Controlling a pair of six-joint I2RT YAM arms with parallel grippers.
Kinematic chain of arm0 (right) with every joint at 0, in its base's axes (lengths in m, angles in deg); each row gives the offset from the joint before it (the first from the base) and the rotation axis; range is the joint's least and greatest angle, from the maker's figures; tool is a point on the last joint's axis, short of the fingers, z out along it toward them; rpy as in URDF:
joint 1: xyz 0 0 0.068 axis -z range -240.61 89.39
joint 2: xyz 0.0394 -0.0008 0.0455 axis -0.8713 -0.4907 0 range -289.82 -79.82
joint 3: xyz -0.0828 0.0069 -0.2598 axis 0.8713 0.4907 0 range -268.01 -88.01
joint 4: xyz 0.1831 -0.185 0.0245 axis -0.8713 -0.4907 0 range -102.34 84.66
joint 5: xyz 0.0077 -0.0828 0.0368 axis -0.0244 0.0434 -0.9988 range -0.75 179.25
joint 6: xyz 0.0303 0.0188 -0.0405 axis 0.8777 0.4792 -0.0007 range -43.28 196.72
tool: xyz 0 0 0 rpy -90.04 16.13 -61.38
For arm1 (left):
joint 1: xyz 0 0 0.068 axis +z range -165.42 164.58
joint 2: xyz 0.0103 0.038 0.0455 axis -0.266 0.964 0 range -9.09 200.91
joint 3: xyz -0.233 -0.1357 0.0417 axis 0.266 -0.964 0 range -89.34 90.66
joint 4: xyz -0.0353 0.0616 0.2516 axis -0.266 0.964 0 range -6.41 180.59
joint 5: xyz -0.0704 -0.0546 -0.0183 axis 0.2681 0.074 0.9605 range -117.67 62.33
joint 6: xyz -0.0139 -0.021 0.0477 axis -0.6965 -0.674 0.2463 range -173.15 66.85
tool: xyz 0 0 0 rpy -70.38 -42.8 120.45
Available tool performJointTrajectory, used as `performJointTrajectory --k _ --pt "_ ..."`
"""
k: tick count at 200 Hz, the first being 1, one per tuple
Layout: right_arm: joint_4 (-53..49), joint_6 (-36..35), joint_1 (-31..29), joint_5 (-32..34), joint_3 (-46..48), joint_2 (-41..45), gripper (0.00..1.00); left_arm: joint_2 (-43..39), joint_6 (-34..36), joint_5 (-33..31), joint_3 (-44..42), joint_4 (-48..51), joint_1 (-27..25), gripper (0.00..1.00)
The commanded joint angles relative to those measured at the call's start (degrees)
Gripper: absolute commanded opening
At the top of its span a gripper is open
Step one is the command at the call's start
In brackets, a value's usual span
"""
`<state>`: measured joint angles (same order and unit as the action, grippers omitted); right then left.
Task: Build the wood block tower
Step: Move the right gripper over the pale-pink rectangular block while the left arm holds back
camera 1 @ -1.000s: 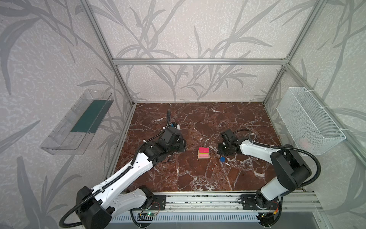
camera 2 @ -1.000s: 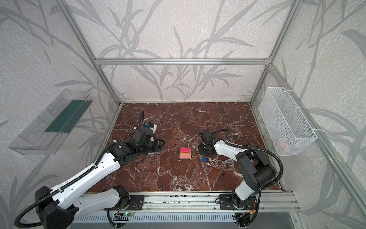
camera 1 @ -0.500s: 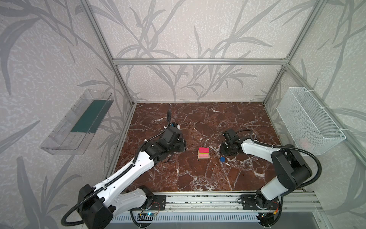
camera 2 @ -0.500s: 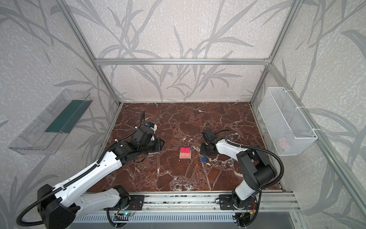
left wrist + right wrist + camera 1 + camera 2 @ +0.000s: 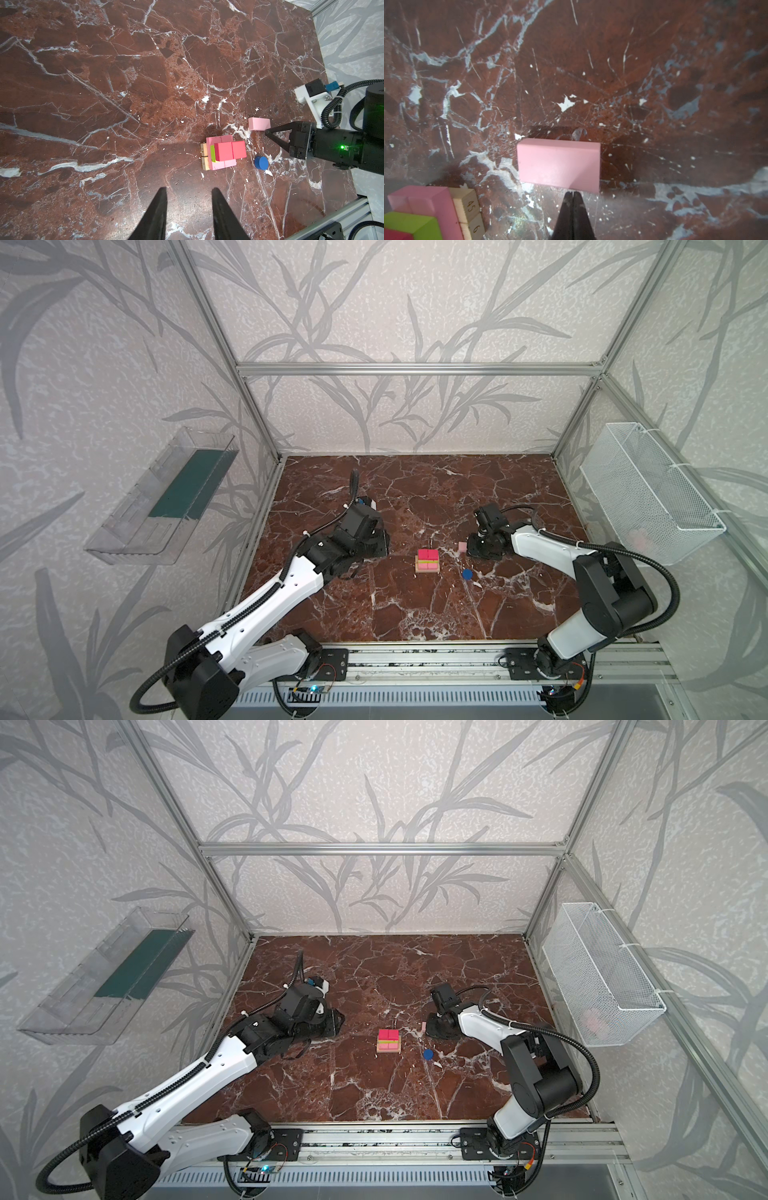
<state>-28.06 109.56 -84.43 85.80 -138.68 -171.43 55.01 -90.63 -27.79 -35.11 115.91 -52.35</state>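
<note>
The tower (image 5: pixel 427 561) (image 5: pixel 389 1041) (image 5: pixel 223 153) stands mid-table: tan bars lowest, pink bars on them, a lime-green bar and two red cubes on top. Part of it shows in the right wrist view (image 5: pixel 425 207). A loose pink bar (image 5: pixel 461 546) (image 5: pixel 423 1028) (image 5: pixel 259 124) (image 5: pixel 558 164) stands on edge to its right. My right gripper (image 5: pixel 573 193) (image 5: pixel 267 132) (image 5: pixel 471 549) is shut, its tips against that bar's side. A blue disc (image 5: pixel 468 573) (image 5: pixel 428 1053) (image 5: pixel 261 163) lies in front of it. My left gripper (image 5: pixel 189 190) (image 5: pixel 384 545) hangs open and empty, left of the tower.
A white wire basket (image 5: pixel 648 497) hangs on the right wall and a clear plastic tray (image 5: pixel 166 497) on the left wall. Aluminium frame posts edge the marble table (image 5: pixel 415 614). A metal rail (image 5: pixel 415 659) runs along the front.
The right gripper has shifted a little to the right, and the loose pink bar now shows clear of it. The left arm has barely moved.
</note>
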Motion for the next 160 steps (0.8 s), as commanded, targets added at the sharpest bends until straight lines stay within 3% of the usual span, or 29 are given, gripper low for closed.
performJointTrajectory --k 1,38,69,117,160 --pt "-4.1 -1.8 0.3 2.2 -2.4 3.1 0.00 0.0 0.5 -0.1 0.2 0.1 0.4 0.36" --pt "-6.3 -2.2 0.2 3.3 -3.5 7.7 0.01 -0.5 0.9 -0.2 0.3 0.4 0.7 0.35" --pt "-9.3 -3.8 -0.3 4.0 -5.4 10.9 0.24 -0.9 1.3 -0.8 0.5 1.4 1.0 0.36" --pt "-12.2 -4.4 -1.9 7.1 -7.2 11.6 0.70 -2.2 1.8 -1.8 0.4 2.4 1.9 0.36" --pt "-11.8 -3.2 -3.8 8.5 -8.1 6.9 0.81 -2.4 1.5 -1.4 -0.2 2.1 2.1 0.36"
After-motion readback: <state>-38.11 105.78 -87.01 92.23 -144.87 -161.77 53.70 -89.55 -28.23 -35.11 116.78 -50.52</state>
